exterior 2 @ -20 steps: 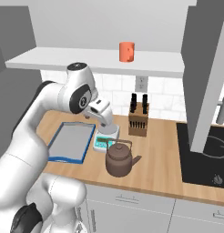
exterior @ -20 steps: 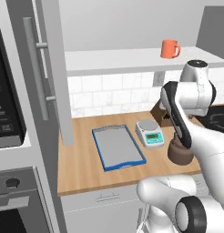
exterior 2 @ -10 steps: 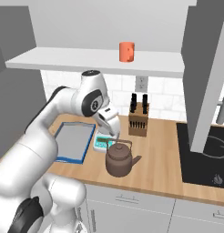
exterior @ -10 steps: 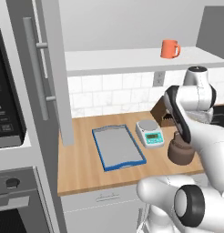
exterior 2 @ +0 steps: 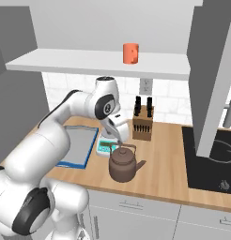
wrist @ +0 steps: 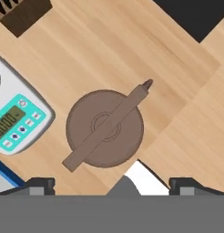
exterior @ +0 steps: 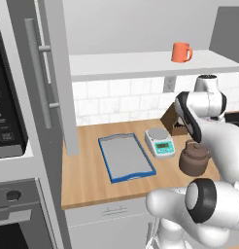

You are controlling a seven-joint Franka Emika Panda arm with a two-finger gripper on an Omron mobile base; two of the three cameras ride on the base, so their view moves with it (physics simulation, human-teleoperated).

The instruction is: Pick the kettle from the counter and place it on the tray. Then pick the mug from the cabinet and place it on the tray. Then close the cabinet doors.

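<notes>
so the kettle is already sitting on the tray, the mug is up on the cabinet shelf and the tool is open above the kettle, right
Not quite: the kettle is not on the tray. It stands on the counter, beside the scale, as the right base view shows. The rest holds: the mug is on the cabinet shelf and the open tool is above the kettle.

arm [exterior 2: 51, 136]: glossy white rounded segments, thick and bulbous | joints: dark grey-black rings and round end caps showing at each bend | finger tips [wrist: 38, 185]: small, dark, blocky | cables, screws: none showing | markings: small round emblem on the dark wrist joint cap
</notes>
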